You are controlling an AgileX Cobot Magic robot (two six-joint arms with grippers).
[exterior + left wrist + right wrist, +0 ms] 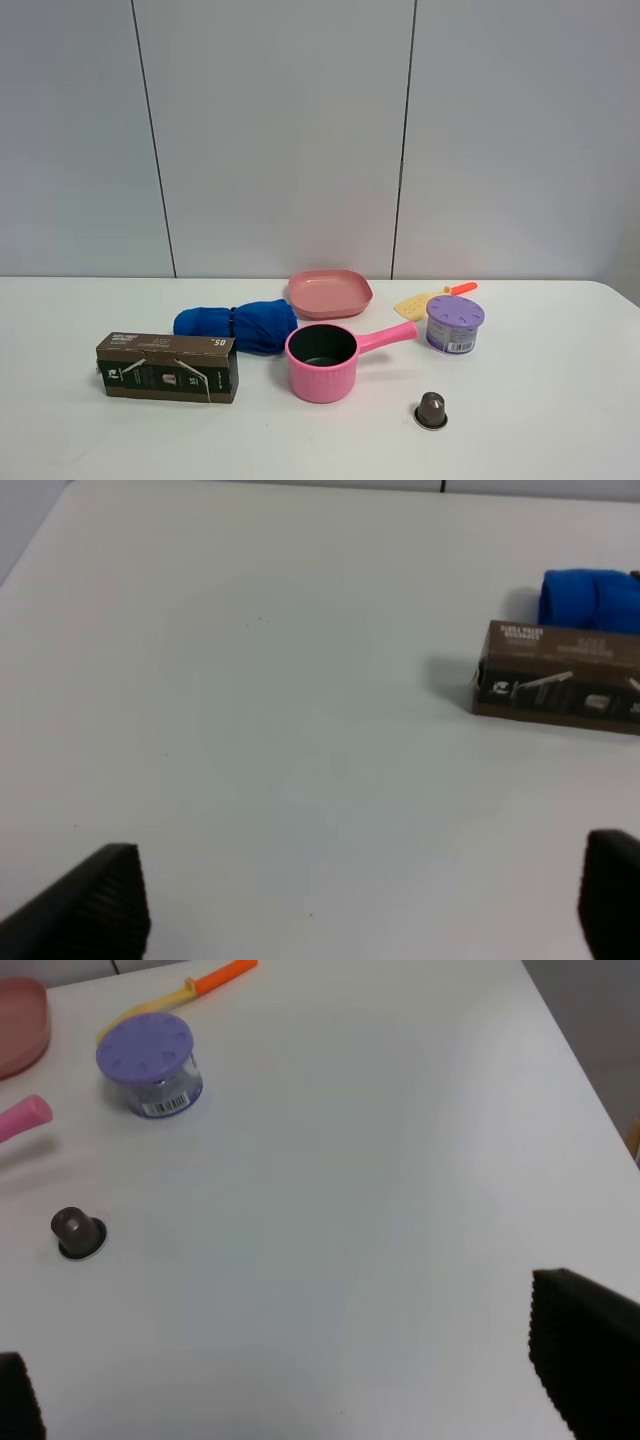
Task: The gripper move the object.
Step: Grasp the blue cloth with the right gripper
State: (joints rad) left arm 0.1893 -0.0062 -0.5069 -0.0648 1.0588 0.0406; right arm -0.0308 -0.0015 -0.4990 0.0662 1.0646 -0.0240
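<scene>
1. The blue bundle (237, 326) lies at 10 o'clock from the pink pot (322, 362), just beside it.
2. The left gripper (365, 905) and right gripper (300, 1380) are spread wide and hold nothing.
3. A grab might bump the pot or the brown box (168, 367), because both crowd the bundle.
4. Only the high view shows the whole bundle. Only the wrist views show the grippers.

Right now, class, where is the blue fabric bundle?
In the exterior high view the blue fabric bundle lies left of centre, behind the brown box and just left of the pink pot.
</scene>
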